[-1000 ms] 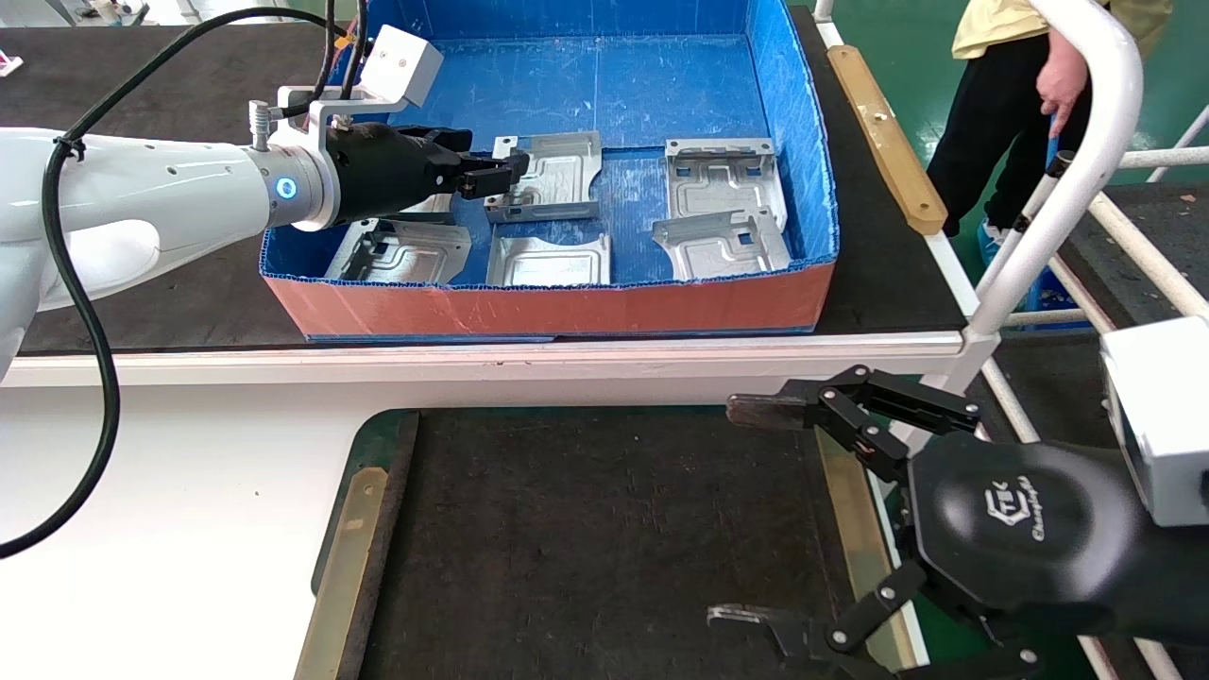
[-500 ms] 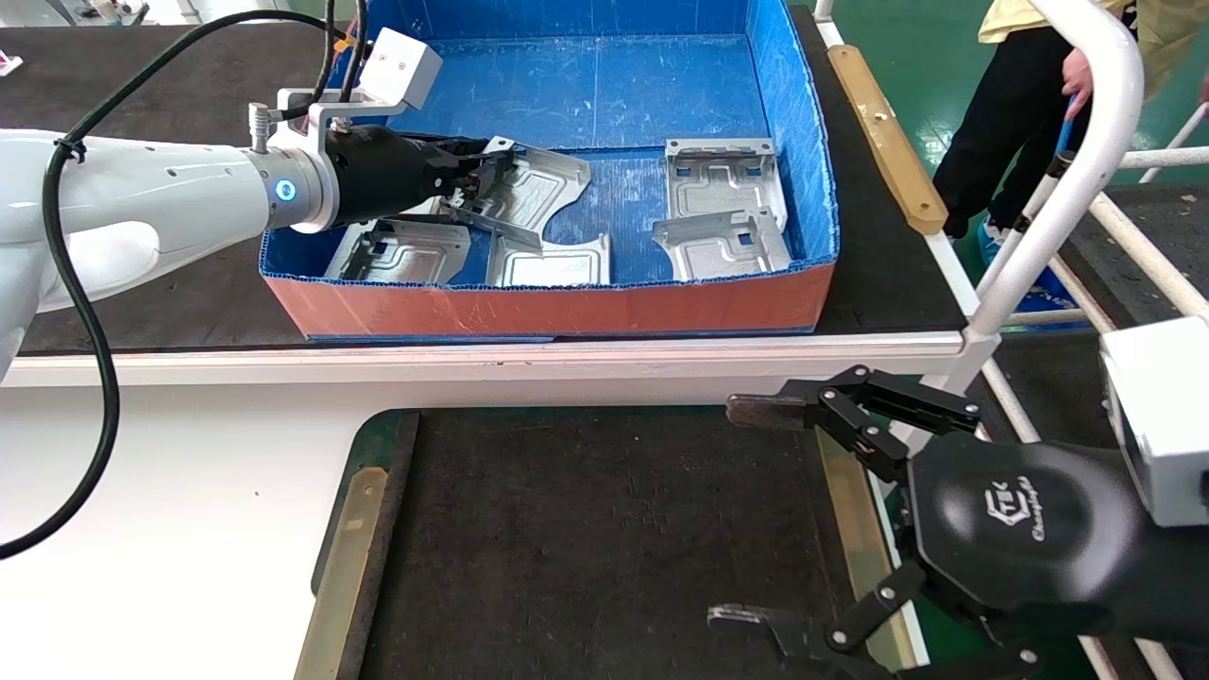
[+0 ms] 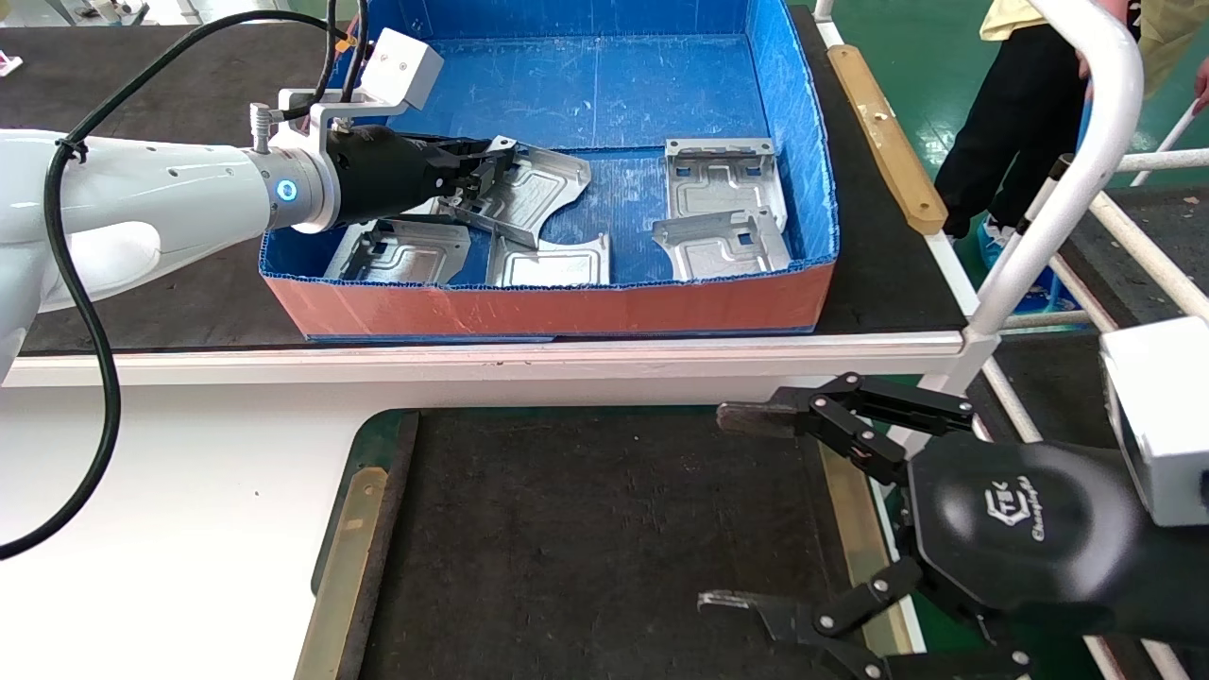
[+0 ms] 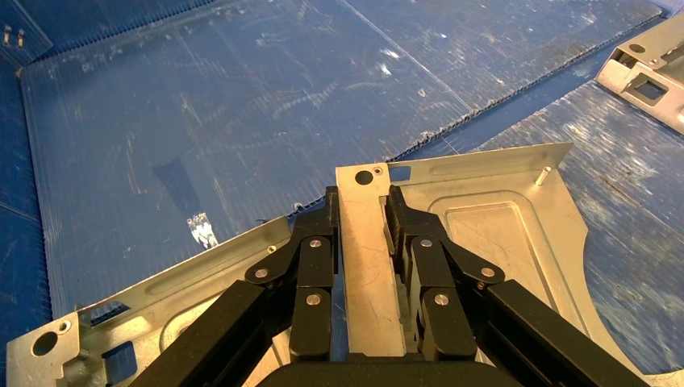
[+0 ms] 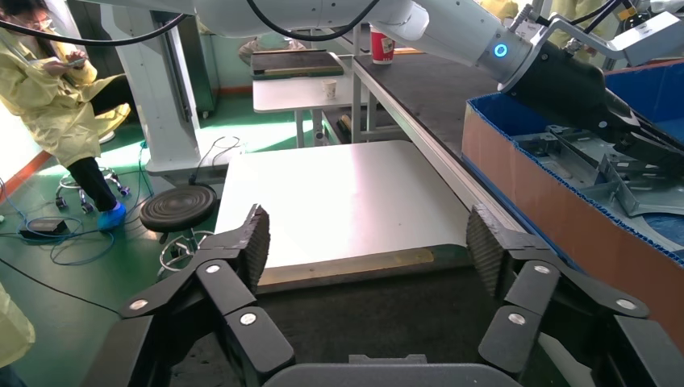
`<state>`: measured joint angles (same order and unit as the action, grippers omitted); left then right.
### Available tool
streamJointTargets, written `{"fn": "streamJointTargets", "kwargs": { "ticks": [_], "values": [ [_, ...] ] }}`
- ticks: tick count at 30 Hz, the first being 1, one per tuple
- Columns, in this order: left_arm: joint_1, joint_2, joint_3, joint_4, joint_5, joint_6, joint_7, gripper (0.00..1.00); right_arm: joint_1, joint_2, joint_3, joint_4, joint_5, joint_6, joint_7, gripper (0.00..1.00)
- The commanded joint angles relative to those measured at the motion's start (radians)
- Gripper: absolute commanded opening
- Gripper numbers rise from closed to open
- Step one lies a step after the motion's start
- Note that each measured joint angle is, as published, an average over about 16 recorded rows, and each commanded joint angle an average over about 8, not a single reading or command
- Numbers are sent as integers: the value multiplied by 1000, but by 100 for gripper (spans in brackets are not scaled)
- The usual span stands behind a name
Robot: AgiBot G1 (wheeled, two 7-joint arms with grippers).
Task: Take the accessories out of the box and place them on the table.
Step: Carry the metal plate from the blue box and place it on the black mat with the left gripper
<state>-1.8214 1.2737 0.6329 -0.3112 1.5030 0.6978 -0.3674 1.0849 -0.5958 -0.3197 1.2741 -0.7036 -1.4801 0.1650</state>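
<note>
The worktop [image 3: 586, 529], that dark rubber mat with brass-coloured side strips, sits nearest the robot and carries no plates yet, so every accessory is yet to land there. Behind it stands the box [image 3: 567, 307], blue inside and orange-red outside, parked on the far bench within the left arm's reach. Inside it, four stamped metal plates lie flat: two on the right side [image 3: 723, 175] [image 3: 723, 247], two along the near wall [image 3: 401, 253] [image 3: 553, 263]; a sixth I can't make out. And here's the action: the lifted plate [image 3: 529, 194] is tilted, one edge raised clear of the box floor, its curved notch facing the near wall. The left gripper [image 4: 361, 242] reaches in from the box's left side, its fingers [image 4: 310, 266] pressed tight on the plate's bent edge tab, probably because that upright flange is the easiest thing to pinch. The right gripper [image 5: 367, 242] hovers spread wide over the worktop's right side, holding nothing.
</note>
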Motion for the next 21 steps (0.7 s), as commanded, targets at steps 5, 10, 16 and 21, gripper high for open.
{"fn": "streamJointTargets", "kwargs": {
  "ticks": [5,10,16,21],
  "values": [
    [0,-14,-18,-41,-27,14,28,0,0,0,0,0,0,0,0,0],
    [11,-55,-52,-117,-78,57,72,0,0,0,0,0,0,0,0,0],
    [41,-122,-93,-227,-145,132,123,0,0,0,-1,0,0,0,0,0],
    [75,-186,-130,-318,-212,215,156,0,0,0,-1,0,0,0,0,0]
  ]
}}
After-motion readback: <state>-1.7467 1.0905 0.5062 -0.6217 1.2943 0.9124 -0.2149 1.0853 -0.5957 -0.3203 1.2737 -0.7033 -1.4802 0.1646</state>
